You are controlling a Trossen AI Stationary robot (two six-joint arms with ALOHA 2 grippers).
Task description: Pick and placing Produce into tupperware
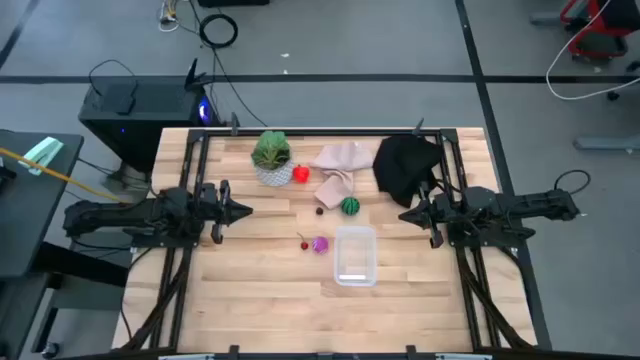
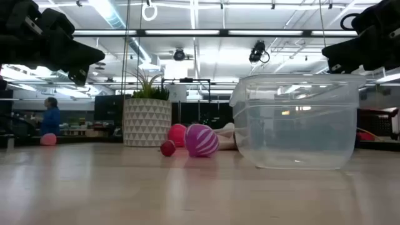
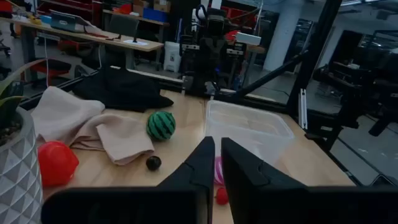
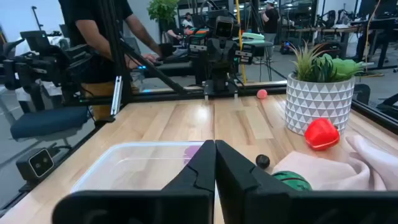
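Bright overhead ceiling lights, soft shadows, mild blur.

Left claw's fingers (image 3: 214, 163) hide most of purple produce (image 3: 218, 170).

Left arm: stretched low along its own side of the table, pointing inward toward the middle.
Left gripper (image 1: 243, 210): raised off the table, fingers (image 3: 199, 165) nearly together, only a thin slit between them, holding nothing.
Right arm: mirrors it from the opposite side.
Right gripper (image 1: 405, 214): raised, fingers (image 4: 202, 163) pressed together, empty.
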